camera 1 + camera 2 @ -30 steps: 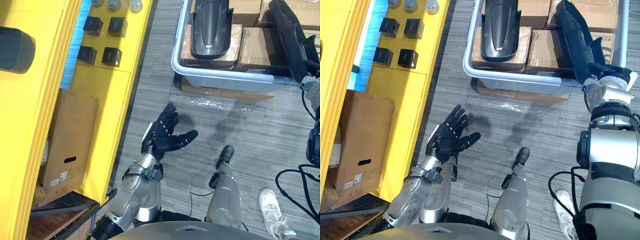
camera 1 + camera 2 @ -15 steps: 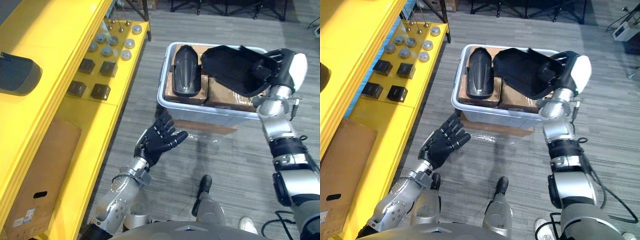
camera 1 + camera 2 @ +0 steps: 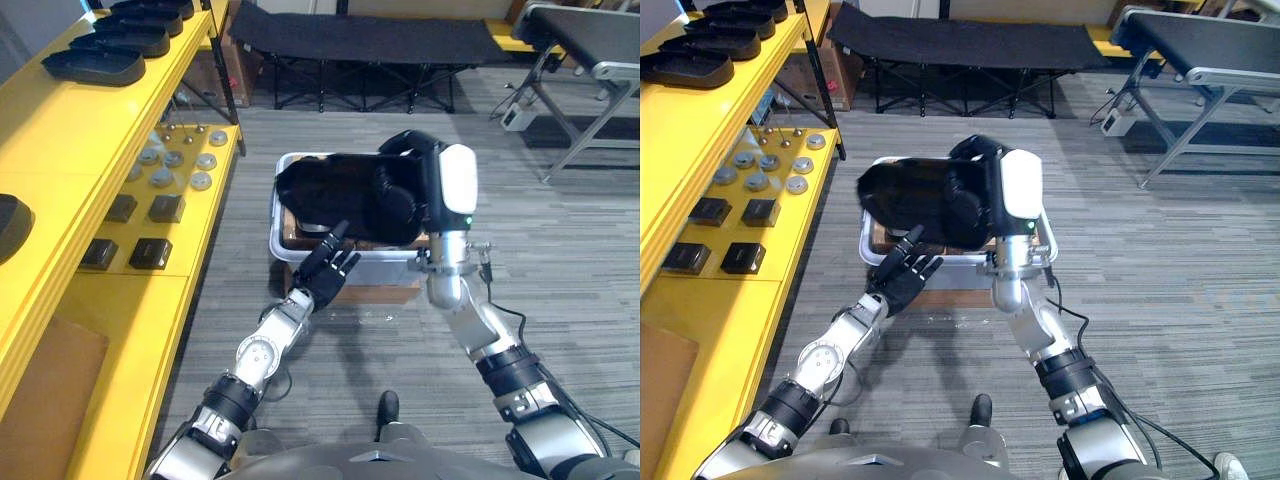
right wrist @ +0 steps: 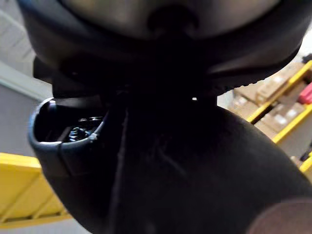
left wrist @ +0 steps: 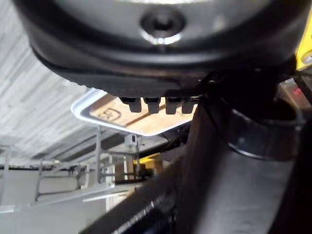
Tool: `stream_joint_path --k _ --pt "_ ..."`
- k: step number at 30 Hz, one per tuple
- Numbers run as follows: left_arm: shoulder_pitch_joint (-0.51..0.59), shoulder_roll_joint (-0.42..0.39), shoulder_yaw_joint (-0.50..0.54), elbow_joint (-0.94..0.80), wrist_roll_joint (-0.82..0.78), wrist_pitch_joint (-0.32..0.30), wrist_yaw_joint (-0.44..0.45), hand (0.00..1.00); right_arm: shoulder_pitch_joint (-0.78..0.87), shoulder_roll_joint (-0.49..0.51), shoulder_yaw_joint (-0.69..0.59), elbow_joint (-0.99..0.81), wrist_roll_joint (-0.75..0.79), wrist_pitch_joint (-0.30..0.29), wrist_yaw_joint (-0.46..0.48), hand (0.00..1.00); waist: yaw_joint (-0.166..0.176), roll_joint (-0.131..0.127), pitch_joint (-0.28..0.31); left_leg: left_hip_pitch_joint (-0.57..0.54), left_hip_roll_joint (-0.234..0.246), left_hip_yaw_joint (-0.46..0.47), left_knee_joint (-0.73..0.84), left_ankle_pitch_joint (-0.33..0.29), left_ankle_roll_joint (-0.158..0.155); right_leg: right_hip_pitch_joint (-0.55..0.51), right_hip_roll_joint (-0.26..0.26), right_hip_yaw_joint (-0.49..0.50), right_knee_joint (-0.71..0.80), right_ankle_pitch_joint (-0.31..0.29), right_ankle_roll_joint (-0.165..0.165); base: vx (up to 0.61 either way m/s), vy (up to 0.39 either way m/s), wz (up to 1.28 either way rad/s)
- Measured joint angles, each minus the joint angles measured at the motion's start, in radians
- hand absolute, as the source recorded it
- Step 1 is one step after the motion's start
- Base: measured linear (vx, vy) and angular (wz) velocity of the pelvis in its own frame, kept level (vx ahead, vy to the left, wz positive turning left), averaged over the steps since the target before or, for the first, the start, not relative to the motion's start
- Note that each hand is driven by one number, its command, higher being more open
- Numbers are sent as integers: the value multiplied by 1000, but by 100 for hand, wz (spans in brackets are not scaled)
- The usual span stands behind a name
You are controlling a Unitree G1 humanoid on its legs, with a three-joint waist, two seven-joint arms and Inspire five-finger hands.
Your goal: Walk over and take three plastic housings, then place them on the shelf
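One black plastic housing (image 3: 330, 195) is in my right hand (image 3: 445, 190). My fingers are curled over its edge and grip it. It hangs in the air above the grey bin (image 3: 274, 228) and covers most of the bin's opening in the head views. In my right wrist view the housing's dark, hollow body sits right against my palm.

My left hand (image 3: 325, 272) is open, with the fingers straight and a little spread. It is just at the bin's near left corner, lower than the housing. I cannot tell whether it touches the rim. My left wrist view looks past my fingertips (image 5: 152, 103) to the bin's pale rim and the brown cardboard inside it.

The bin stands on a flat cardboard box (image 3: 375, 293) on the grey carpeted floor (image 3: 560, 250).

Along my left runs the yellow shelf (image 3: 70, 150). At the far end of its top level, several more black housings (image 3: 98, 64) lie in a row. Another dark part (image 3: 8, 228) shows at that level's left edge. On the lower level, four small black blocks (image 3: 150, 253) sit toward the near end, and a cluster of grey round discs (image 3: 178, 170) lies toward the far end.

Beyond the bin stands a black folding cot (image 3: 350, 40).
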Motion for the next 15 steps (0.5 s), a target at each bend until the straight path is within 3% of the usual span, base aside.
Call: stream_joint_path --k 10,11,15 --pt "-2 -15 -2 -39 -174 -36 -15 100 9 3 31 0 3 -35 15 0 13 0 -14 0 0 0 -1 3 -4 0 0 -2 0 1 -2 -4 1 0" --pt "-1 -15 -3 -38 -196 -38 -15 0 12 12 33 0 5 -37 15 0 12 0 -20 0 0 0 0 3 -4 0 0 -3 0 1 -2 0 0 0" --pt "-1 -14 -3 -39 -255 -65 -25 0 19 40 36 0 9 -38 13 0 13 -4 -29 0 -1 0 0 -1 -5 0 -1 -6 0 1 -2 0 0 0"
